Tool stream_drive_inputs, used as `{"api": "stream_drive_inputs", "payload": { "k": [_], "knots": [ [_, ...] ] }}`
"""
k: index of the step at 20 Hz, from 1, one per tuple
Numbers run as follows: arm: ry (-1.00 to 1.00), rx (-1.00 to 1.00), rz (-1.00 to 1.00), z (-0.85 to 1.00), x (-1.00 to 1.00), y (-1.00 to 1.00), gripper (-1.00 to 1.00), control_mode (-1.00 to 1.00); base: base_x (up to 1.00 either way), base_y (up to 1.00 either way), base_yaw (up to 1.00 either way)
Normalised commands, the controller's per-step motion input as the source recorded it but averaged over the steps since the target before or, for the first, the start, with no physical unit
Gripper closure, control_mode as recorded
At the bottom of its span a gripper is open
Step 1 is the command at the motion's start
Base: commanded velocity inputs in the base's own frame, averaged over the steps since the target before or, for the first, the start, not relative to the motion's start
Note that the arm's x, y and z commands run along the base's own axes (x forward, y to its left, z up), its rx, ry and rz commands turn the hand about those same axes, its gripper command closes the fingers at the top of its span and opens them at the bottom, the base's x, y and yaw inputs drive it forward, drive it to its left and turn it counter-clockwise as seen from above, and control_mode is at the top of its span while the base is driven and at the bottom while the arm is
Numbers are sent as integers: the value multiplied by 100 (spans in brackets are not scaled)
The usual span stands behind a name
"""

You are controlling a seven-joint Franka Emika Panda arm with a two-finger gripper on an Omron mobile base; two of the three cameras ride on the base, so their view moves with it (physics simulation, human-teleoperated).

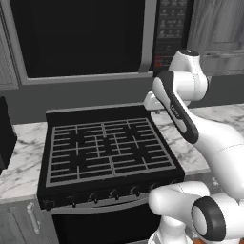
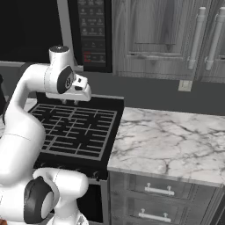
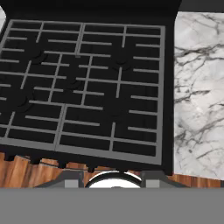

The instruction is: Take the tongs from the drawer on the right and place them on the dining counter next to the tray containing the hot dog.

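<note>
The arm is folded above the black stove (image 1: 107,150), with the end effector (image 2: 70,103) hanging over the stove's front edge. Its jaws stand apart. Closed grey drawers (image 2: 156,191) with metal handles sit under the marble table (image 2: 171,140) right of the stove. The hand view looks down on the grate (image 3: 83,83) and wooden floor (image 3: 17,173).

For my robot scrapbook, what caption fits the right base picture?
White robot arm poised above the black stove, beside a marble worktop with closed grey drawers below.
</note>
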Motion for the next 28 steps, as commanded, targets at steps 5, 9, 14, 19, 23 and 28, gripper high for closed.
{"api": "stream_drive_inputs", "payload": {
  "k": [5,9,14,19,23,28],
  "knots": [
    [3,0,-2,0,1,-14,-100,-100,0,0,0],
    [1,1,-15,-8,-6,-40,-100,-100,0,0,0],
    [0,0,-24,-17,-20,-53,-100,-100,0,0,0],
    [1,2,-23,-12,-26,-57,-100,-100,0,0,0],
    [0,6,-31,-20,-16,-55,-100,-100,0,0,0],
    [0,3,-33,-38,-4,-51,-100,-100,0,0,0]
  ]
}}
